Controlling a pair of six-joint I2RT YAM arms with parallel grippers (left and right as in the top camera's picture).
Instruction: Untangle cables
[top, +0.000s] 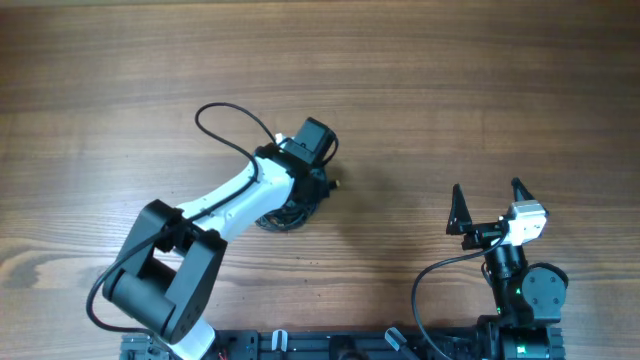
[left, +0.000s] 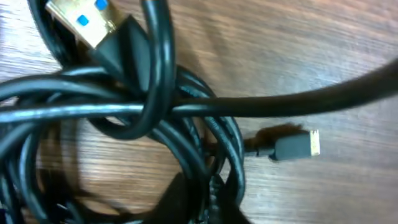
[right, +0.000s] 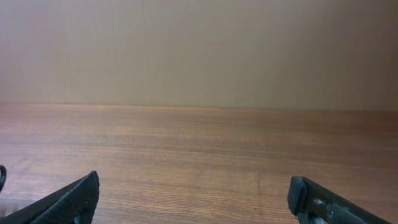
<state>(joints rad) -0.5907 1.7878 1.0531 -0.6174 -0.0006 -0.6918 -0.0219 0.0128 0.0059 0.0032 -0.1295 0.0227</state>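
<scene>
The cables (left: 186, 109) fill the left wrist view as a knot of thin black cords looped through each other on the wood. A gold plug with a blue tongue (left: 84, 18) lies at the top left, and a small gold-tipped plug (left: 297, 145) rests to the right. My left gripper (left: 208, 190) is shut on strands at the bottom of the knot. From overhead the bundle (top: 283, 216) peeks out under the left gripper (top: 302, 192) near the table's middle. My right gripper (top: 490, 205) stands open and empty at the right, far from the cables; its fingers (right: 74, 200) frame bare wood.
The wooden table (top: 450, 80) stretches around both arms. A thicker black wire (top: 225, 120) loops from the left wrist toward the back left. Another arm wire (top: 425, 290) curves beside the right arm's base at the front edge.
</scene>
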